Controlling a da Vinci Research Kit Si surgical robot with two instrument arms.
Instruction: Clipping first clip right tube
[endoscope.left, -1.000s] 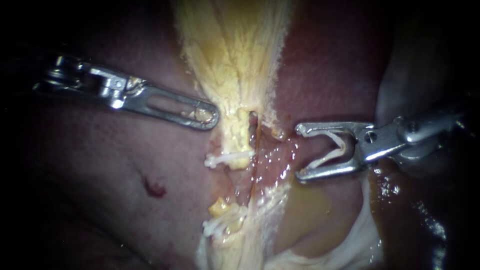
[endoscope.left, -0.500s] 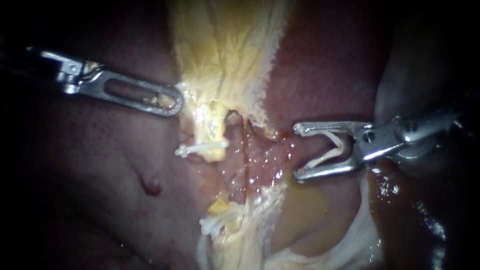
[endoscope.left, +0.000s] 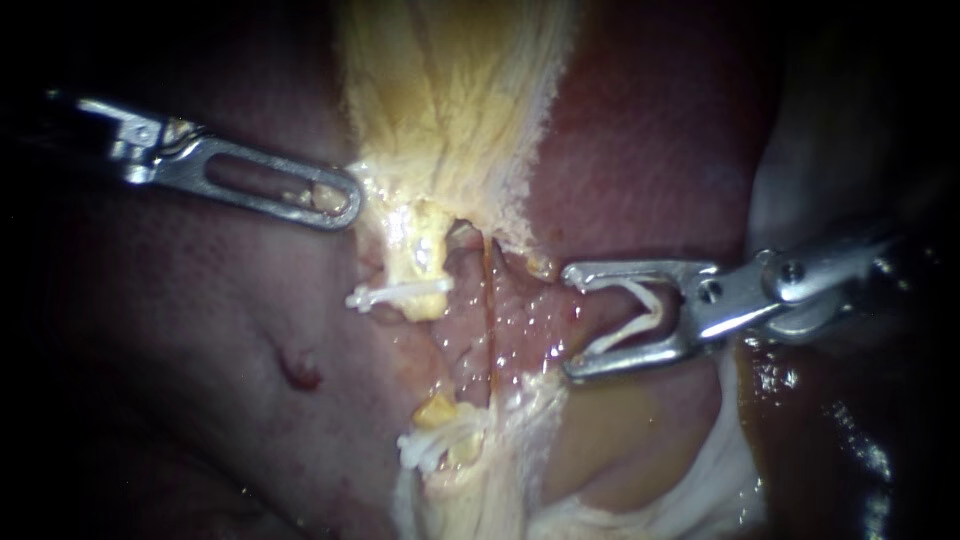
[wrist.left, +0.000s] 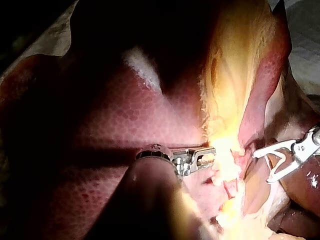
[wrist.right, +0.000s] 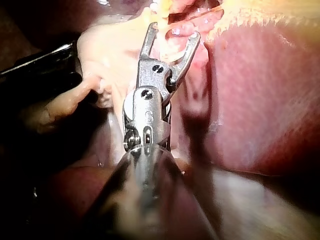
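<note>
The right tube (endoscope.left: 490, 310) is a thin orange-brown strand running down the wet, glistening strip between the yellow tissue (endoscope.left: 450, 100) and the liver (endoscope.left: 650, 130). It lies bare, with nothing around it.

The right instrument (endoscope.left: 570, 322) comes in from the liver's right side. Its jaws stand wide apart and point at the right tube, with the tips near it but not touching and not around it. Between the jaws sits the loaded clip (endoscope.left: 650, 305), a white V with one leg against each jaw, so the jaws hold it from both sides. The right wrist view shows the same spread jaws (wrist.right: 172, 32) just short of the wet pink tissue ahead of them. The left wrist view shows them (wrist.left: 262, 167) with the loaded clip (wrist.left: 277, 167) inside.

On the far side of the right tube is a yellow stub (endoscope.left: 420, 250) with the upper clip (endoscope.left: 400, 293), white, across it. Further down, the lower clip (endoscope.left: 435, 445) crosses another yellow bit.

The left instrument (endoscope.left: 345, 198) comes in from the left, and its slotted jaws lie together. They grip the edge of the yellow tissue just above the stub, and a yellow scrap shows in the slot. In the left wrist view its tip (wrist.left: 207, 156) bites into the same yellow tissue (wrist.left: 235, 75).
</note>
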